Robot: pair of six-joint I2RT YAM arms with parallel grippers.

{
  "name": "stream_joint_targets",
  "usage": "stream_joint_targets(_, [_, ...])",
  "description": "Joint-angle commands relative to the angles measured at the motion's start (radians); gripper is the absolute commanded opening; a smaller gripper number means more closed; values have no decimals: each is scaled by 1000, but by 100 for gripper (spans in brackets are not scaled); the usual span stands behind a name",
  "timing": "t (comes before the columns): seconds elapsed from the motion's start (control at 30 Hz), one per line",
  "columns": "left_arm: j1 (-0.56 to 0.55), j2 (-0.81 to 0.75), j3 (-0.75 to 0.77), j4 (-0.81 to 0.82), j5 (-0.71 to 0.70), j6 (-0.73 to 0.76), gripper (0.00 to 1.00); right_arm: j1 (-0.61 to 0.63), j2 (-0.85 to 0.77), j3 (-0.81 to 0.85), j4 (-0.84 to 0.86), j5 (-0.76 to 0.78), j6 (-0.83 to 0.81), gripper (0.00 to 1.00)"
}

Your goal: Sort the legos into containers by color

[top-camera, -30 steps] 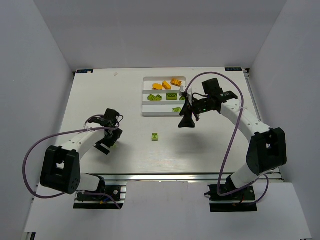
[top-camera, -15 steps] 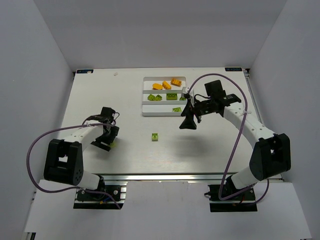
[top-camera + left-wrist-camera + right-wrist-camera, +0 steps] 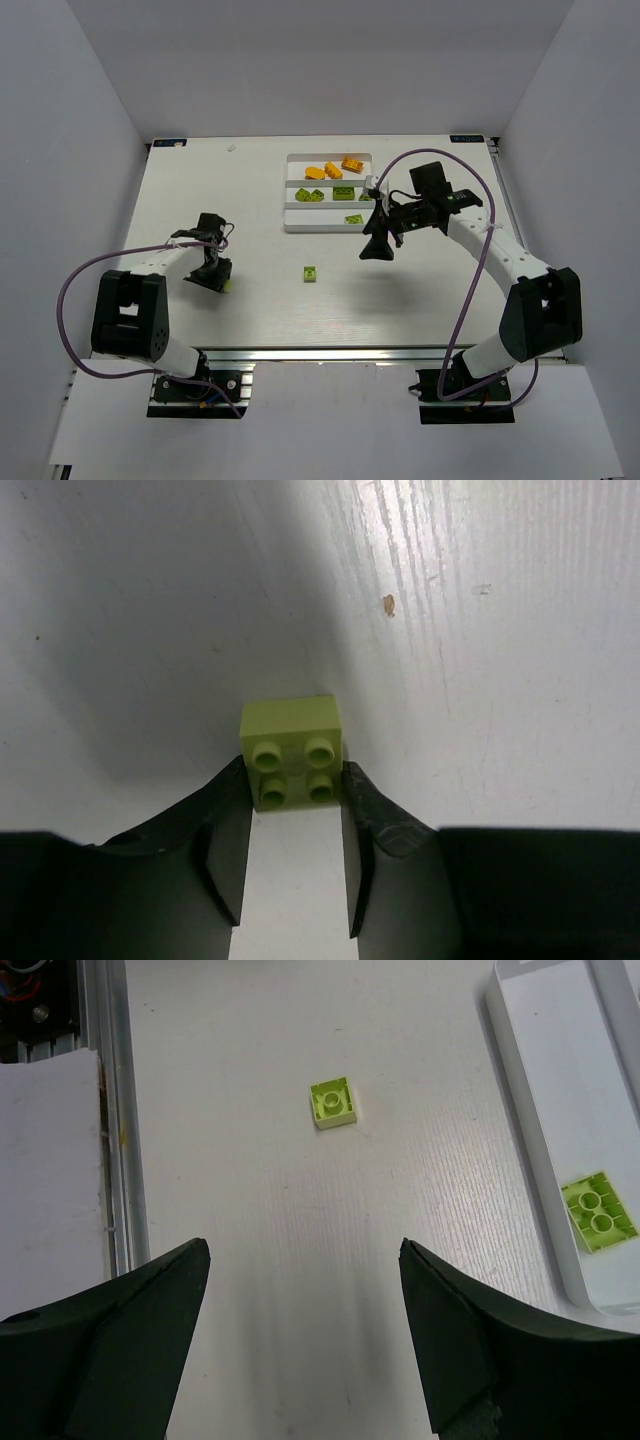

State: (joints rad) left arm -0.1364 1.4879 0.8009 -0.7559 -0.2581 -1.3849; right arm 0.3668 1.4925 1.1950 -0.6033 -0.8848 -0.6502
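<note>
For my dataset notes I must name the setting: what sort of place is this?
Most likely a robot laboratory test cell: a white table closed in by plain white walls, a left arm and right arm bolted to an aluminium rail at its edge, and a sorting tray with lego bricks.

This is a robotics lab test cell rather than a lived-in room: a white table (image 3: 250, 210) is boxed in by plain pale walls (image 3: 80, 120) along its left, far and right edges, under even, flat light. A bare aluminium rail (image 3: 330, 352) runs along the near edge, and bolted there side by side are the left arm (image 3: 158, 264) and the right arm (image 3: 492, 246) — each trailing a looped purple cable (image 3: 60, 305) — while small printed tags (image 3: 168, 142) sit at the far corners.
</note>
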Motion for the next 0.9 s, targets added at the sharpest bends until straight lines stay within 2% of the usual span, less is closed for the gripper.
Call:
stream_joint_targets(0.0, [15,-3,20,12,14,44,29,-6,-40,-3,-3,0,0,82])
stream_joint_targets(0.13, [-18,-28,89,27,63,194,1,-6,-54,-5,11,26,21,80])
stream_joint_targets(0.27, [-42,-84,174,137,201,328,0,-6,-78,-49,103,110,118,72])
stream_joint_targets(0.37, [-63,-72,231,266,324,380,0,-6,-69,-57,134,142,161,53])
stream_joint_targets(0.4, [-74,-54,250,297,380,394,0,-6,-67,-57,138,147,173,38])
stream_joint_targets(0.5, [-115,76,381,346,439,405,0,-3,-60,-60,149,173,204,21])
stream_joint_targets(0.63, [-172,262,575,330,448,405,0,-3,-70,-74,180,231,233,25])
stream_joint_targets(0.87, [-220,532,875,199,395,388,0,-6,-75,-86,195,273,248,44])
